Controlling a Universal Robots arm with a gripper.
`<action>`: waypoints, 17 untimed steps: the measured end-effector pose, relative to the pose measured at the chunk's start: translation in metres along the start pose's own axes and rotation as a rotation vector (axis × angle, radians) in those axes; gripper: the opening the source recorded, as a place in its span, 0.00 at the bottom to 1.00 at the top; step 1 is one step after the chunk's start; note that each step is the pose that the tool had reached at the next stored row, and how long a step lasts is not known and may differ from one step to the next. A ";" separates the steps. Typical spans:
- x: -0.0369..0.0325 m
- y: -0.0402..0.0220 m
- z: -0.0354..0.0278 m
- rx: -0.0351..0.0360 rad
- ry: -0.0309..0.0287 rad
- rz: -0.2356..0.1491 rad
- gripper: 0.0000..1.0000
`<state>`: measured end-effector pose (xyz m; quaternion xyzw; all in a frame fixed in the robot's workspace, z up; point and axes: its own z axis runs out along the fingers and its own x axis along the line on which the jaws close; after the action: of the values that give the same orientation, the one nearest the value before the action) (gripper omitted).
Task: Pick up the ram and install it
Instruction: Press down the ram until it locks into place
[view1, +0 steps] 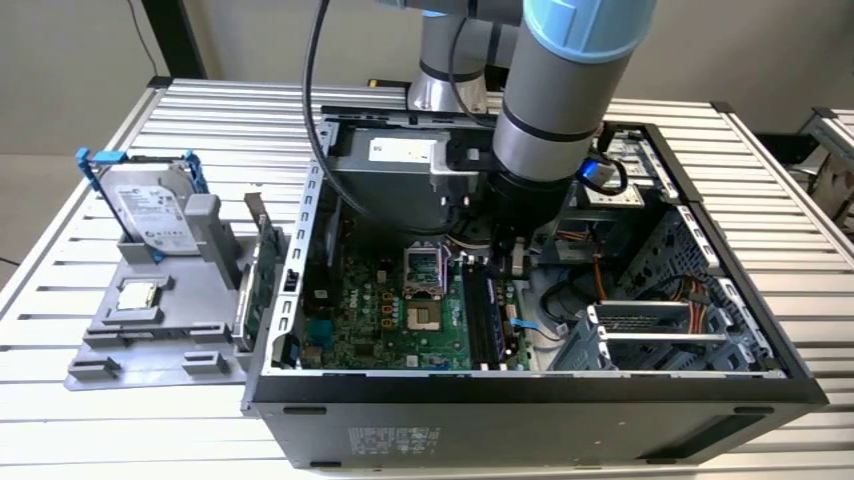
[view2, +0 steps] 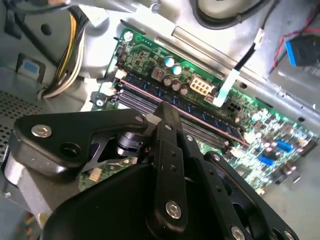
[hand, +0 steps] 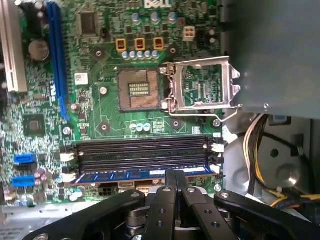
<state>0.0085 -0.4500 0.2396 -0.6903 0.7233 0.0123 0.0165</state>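
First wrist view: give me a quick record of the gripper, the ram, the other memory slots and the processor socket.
gripper: shut, fingertips together right over the ram's top edge; contact cannot be told
ram: standing edge-up in the memory slot nearest the gripper
other slots: black, beside the ram, empty
processor socket: cover frame swung open, no chip in it

light: even, bright | shadows: soft | wrist views: foreground blurred

Cables (view1: 577, 300) and drive cage (view1: 661, 335) beside slots (hand: 142, 155)
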 end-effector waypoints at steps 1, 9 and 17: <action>0.0002 0.0003 -0.0001 -0.0003 0.0001 -0.009 0.00; 0.0177 -0.0043 0.0067 -0.0027 0.0001 -0.009 0.00; 0.0188 -0.0042 0.0204 -0.0030 0.0022 -0.007 0.00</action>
<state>0.0120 -0.4681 0.2185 -0.6928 0.7208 0.0126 0.0148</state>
